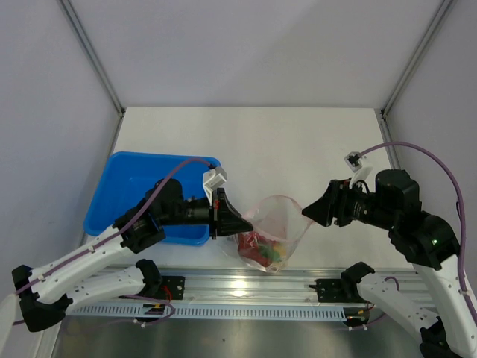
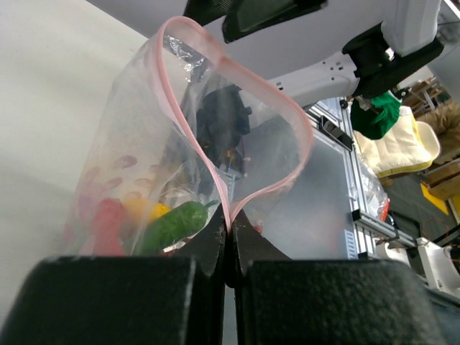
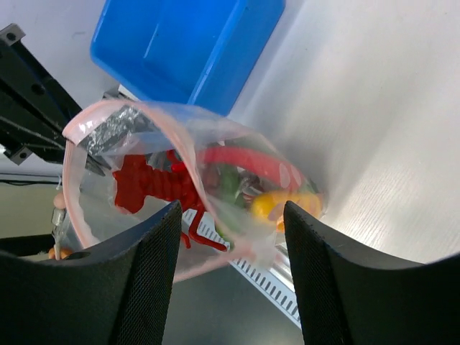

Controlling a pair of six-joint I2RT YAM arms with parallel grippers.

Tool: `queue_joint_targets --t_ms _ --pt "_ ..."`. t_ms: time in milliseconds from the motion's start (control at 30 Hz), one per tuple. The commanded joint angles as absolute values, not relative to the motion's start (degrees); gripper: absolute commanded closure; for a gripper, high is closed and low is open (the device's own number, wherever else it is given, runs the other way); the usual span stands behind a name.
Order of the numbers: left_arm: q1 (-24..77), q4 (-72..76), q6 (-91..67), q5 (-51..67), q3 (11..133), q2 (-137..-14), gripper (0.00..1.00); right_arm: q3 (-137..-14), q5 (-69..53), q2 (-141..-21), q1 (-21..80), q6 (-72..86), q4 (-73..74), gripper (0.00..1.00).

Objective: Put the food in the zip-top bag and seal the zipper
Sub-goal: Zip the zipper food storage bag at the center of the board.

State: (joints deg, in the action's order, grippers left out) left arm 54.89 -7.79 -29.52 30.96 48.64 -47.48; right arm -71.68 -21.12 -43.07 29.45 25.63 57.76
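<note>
The clear zip-top bag hangs at the table's front edge with its mouth open in a loop. Its pale pink zipper rims the mouth. The food lies in the bag's bottom: a green pepper, a red chili, and the yellow-orange fruit. My left gripper is shut on the bag's left zipper end, where the two strips meet between its fingertips. My right gripper is open at the bag's right rim. In the right wrist view its fingers straddle the bag without touching it.
A blue rectangular tray stands on the table behind my left arm and also shows in the right wrist view. An aluminium rail runs along the table's front edge under the bag. White walls enclose the table.
</note>
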Motion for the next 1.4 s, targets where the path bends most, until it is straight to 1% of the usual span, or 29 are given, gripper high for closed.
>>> queue_joint_targets --t_ms 0,100,233,367,467,600,667,700,800,933,1133,1233,1367 --pt "53.62 -4.39 -32.34 31.28 51.15 -47.02 0.99 -70.14 -19.6 -41.31 29.27 24.52 56.96 0.38" --pt "53.0 -4.22 -32.43 32.17 50.27 -46.41 0.99 -68.91 -20.12 -40.08 29.18 23.21 56.43 0.4" --pt "52.21 -4.66 -31.99 32.87 48.87 -44.31 0.99 -70.39 -18.64 -39.29 29.09 21.19 57.83 0.46" --pt "50.81 -5.27 -31.12 34.18 47.99 -42.45 0.99 -69.53 -21.34 -38.85 29.18 19.69 57.31 0.47" --pt "49.84 -5.01 -30.85 36.46 46.76 -41.75 0.99 -68.12 -24.42 -39.29 29.18 18.37 55.91 0.46" --pt "49.4 -2.38 -30.94 39.81 45.44 -41.13 0.99 -64.97 -24.08 -37.27 29.18 17.23 52.13 0.42" --pt "49.31 -1.5 -31.29 40.43 44.48 -40.52 0.99 -62.77 -24.6 -35.69 29.09 18.89 48.0 0.36" --pt "49.31 -1.06 -31.64 41.39 43.69 -40.43 1.0 -61.54 -26.7 -35.16 29.18 19.51 46.34 0.32" --pt "48.96 -0.35 -32.43 42.62 42.89 -40.08 0.99 -57.4 -29.09 -34.89 29.09 21.71 41.14 0.28" --pt "48.69 1.3 -32.7 43.42 42.45 -40.17 0.99 -54.24 -24.97 -34.89 29.01 19.87 38.86 0.28" --pt "48.52 2.11 -32.96 45.26 42.01 -39.9 0.99 -53.08 -25.05 -35.51 28.92 13.98 36.74 0.32" --pt "48.34 2.72 -33.05 46.66 41.57 -39.99 0.99 -55.01 -27.94 -36.21 28.74 12.05 36.65 0.35" --pt "47.64 3.6 -33.83 49.83 41.31 -40.34 0.99 -57.74 -37.07 -36.65 28.74 8.53 37.88 0.36"
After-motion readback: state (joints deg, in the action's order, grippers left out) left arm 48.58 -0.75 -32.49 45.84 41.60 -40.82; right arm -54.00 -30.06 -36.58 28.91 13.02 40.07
